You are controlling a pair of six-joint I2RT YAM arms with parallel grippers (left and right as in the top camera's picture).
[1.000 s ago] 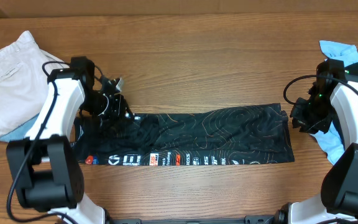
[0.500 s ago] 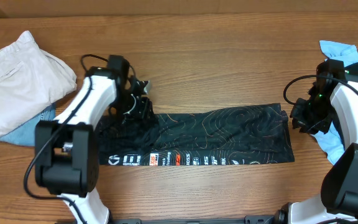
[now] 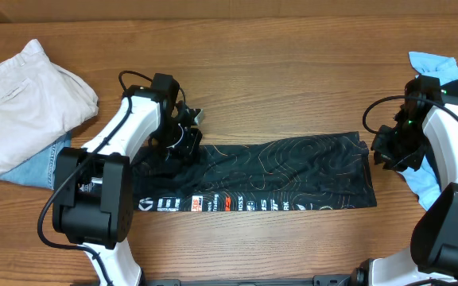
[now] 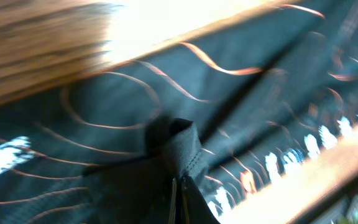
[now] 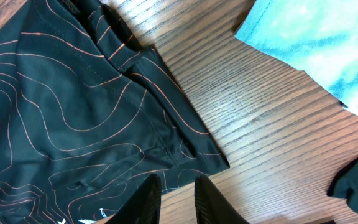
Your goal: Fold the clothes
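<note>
Left gripper [image 3: 185,143] shifted right, fingers pinched shut on jersey [image 3: 293,171] fold; right gripper [image 5: 178,190] unmoved, fingers slightly apart, empty

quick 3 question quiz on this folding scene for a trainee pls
1. True or false: the left hand is shut on the jersey.
2. What pokes out from under the white trousers? A) a red cloth B) a blue cloth C) a green cloth
3. What colour are the thin contour lines on the jersey?

Key: 1 true; 2 B; 3 orange
</note>
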